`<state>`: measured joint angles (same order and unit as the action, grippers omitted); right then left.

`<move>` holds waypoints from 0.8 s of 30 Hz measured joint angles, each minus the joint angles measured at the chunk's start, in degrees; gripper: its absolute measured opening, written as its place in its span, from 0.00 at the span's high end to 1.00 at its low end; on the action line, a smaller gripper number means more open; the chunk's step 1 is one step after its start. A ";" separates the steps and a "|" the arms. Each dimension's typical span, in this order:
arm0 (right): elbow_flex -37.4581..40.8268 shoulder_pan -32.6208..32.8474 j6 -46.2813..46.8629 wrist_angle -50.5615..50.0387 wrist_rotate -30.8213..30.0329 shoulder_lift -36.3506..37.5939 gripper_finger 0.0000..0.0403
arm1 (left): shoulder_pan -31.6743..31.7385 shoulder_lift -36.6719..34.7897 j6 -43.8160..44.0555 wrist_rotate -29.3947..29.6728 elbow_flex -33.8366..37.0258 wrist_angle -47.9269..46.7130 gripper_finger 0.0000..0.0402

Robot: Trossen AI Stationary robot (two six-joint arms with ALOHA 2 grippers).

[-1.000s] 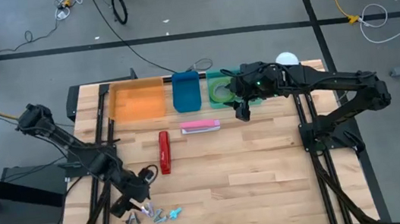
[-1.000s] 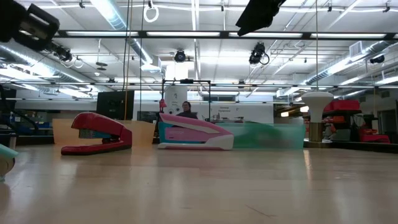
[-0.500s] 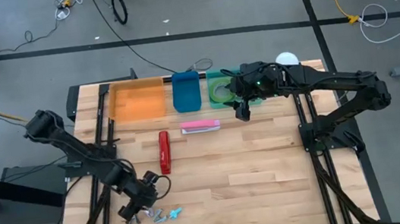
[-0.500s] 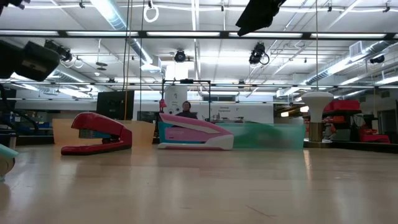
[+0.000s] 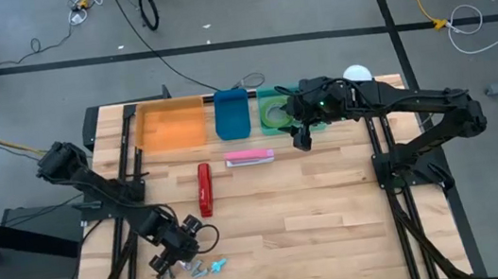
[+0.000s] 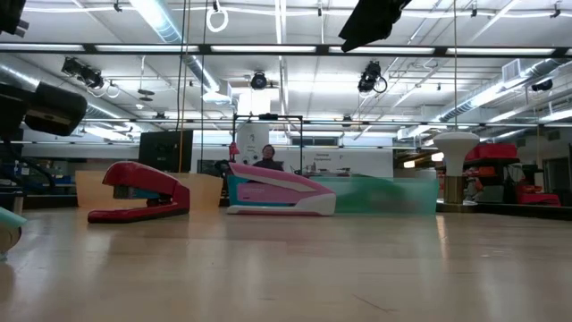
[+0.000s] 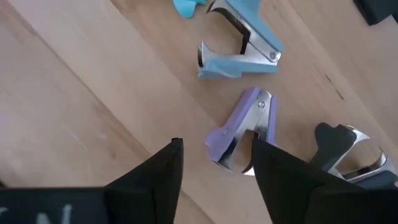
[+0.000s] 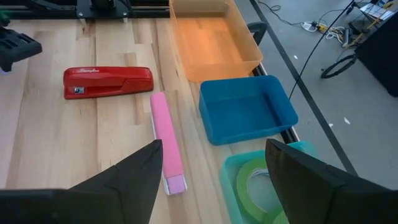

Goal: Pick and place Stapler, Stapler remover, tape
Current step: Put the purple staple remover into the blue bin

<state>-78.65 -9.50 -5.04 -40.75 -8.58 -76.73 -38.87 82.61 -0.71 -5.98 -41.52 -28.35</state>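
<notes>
The left gripper (image 5: 176, 258) is low over the table (image 5: 315, 208) near its front left corner. Its two fingers (image 7: 152, 180) are apart and stand on each side of the purple staple remover (image 7: 242, 127), but they do not seem to hold it yet. So the step in hand looks like picking up a staple remover. I think the next move is to go down a little more and squeeze on the purple one only.

That will need care, because two others lie very close. The light blue staple remover (image 7: 239, 46) is just beside it, and the dark staple remover (image 7: 348, 152) is on its other side. A bump could push them away.

Going right, the red stapler (image 5: 205, 190) lies near the middle of the table, and the pink stapler (image 5: 249, 158) lies a bit nearer the back edge. Both are still out on the wood.

Along the back edge stand three bins: the orange bin (image 5: 148, 133), the blue bin (image 5: 232, 115) and the green bin (image 8: 227, 171). Some green tape (image 8: 258, 183) is already in the green bin.

The right gripper (image 5: 301, 136) waits over the green bin with its fingers wide apart and nothing in them.
</notes>
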 joint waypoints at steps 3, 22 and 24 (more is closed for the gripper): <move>0.00 0.01 0.00 0.00 -0.02 -0.02 0.30 | 0.02 0.00 -0.02 -0.35 0.00 0.58 0.57; -0.01 0.02 0.00 0.00 -0.02 -0.02 0.30 | 0.02 -0.02 -4.74 -1.33 0.00 1.15 0.69; -0.02 0.02 0.00 -0.02 0.00 -0.02 0.30 | 0.02 -0.04 -5.29 -1.33 0.00 1.15 0.69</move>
<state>-78.67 -9.47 -5.04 -40.77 -8.59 -76.75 -38.85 82.56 -6.00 -7.30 -41.52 -27.20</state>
